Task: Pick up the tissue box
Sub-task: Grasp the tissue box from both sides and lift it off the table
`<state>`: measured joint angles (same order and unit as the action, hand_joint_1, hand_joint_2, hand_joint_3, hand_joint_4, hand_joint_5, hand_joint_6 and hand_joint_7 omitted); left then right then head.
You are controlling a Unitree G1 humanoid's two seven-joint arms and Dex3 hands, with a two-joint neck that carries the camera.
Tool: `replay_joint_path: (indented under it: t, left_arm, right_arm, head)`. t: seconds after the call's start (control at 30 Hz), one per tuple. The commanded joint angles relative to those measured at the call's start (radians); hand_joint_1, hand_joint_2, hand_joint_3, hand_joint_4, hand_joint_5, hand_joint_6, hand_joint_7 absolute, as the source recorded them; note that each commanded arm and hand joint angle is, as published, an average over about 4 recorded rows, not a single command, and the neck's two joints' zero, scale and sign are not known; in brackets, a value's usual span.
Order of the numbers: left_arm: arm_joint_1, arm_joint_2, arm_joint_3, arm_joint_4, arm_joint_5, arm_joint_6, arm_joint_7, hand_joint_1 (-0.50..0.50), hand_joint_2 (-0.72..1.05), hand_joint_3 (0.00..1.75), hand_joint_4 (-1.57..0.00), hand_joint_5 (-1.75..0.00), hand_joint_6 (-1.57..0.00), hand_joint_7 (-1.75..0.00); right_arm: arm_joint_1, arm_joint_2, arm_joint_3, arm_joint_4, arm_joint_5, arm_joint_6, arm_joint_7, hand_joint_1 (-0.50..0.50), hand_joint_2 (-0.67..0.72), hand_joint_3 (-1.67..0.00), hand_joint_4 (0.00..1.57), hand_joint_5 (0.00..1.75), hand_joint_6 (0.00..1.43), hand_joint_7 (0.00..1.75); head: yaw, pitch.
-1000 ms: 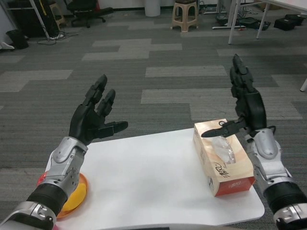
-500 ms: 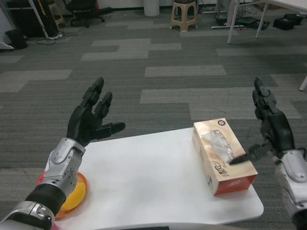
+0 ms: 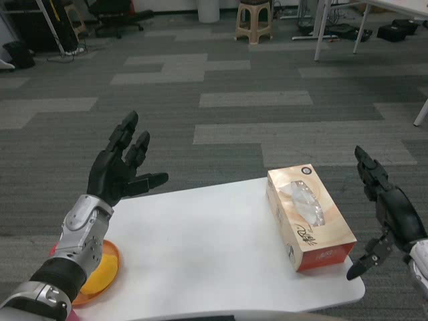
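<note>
The round orange plate [image 3: 100, 277] is being partly hidden by the silver left forearm [image 3: 77, 237]; the silver right forearm [image 3: 420, 262] is being cut off by the frame's right edge.

One tissue box [image 3: 309, 215], one orange plate [image 3: 100, 271] (partly hidden).

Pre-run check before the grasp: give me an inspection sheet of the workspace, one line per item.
Surface: white table, rounded near corner at right.
Job's things: tissue box lying flat near the table's right edge, untouched.
Clutter: orange plate at the table's left edge, partly under the left forearm.
Hands: left hand raised over the far-left edge, fingers apart, holding nothing; right hand off the table's right side, apart from the box, fingers spread.
Cables: on the floor, far left.
Surroundings: grey carpet, stool, chair, desk legs.
</note>
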<state>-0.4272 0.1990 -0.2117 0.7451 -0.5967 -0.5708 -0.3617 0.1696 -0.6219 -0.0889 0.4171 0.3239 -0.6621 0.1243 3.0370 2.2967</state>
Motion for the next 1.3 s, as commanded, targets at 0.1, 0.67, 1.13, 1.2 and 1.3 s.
replay_joint_path:
  t: [0.1, 0.67, 1.13, 1.2, 1.3]
  left_arm:
    - [-0.008, 0.008, 0.000, 0.011, -0.003, -0.008, 0.001, 0.50, 1.05, 0.09, 0.00, 0.00, 0.00, 0.00]
    - [-0.015, 0.005, -0.009, 0.023, -0.002, -0.008, 0.001, 0.50, 1.05, 0.02, 0.00, 0.00, 0.00, 0.00]
    - [-0.021, -0.005, -0.012, 0.031, -0.001, -0.009, 0.001, 0.50, 1.05, 0.09, 0.00, 0.00, 0.00, 0.00]
    - [-0.021, -0.007, -0.012, 0.031, -0.001, -0.009, 0.001, 0.50, 1.05, 0.09, 0.00, 0.00, 0.00, 0.00]
    - [-0.021, -0.009, -0.013, 0.032, -0.001, -0.009, 0.001, 0.50, 1.05, 0.09, 0.00, 0.00, 0.00, 0.00]
  right_arm:
    - [0.012, -0.016, 0.013, 0.038, 0.007, 0.007, 0.015, -0.50, 0.50, -0.16, 0.00, 0.00, 0.00, 0.00]
    - [-0.098, 0.046, 0.079, 0.312, 0.003, -0.001, 0.084, -0.47, 0.47, -0.16, 0.00, 0.00, 0.00, 0.00]
    - [-0.261, 0.088, 0.156, 0.591, 0.001, -0.004, 0.106, -0.47, 0.57, -0.16, 0.00, 0.00, 0.00, 0.00]
    - [-0.270, 0.095, 0.157, 0.609, 0.001, -0.004, 0.105, -0.47, 0.60, -0.16, 0.00, 0.00, 0.00, 0.00]
    - [-0.284, 0.103, 0.159, 0.633, 0.001, -0.004, 0.104, -0.47, 0.60, -0.16, 0.00, 0.00, 0.00, 0.00]
  head:
    - [-0.001, 0.000]
    - [-0.010, 0.006]
    - [-0.009, 0.009]
    - [-0.008, 0.009]
    - [-0.007, 0.009]
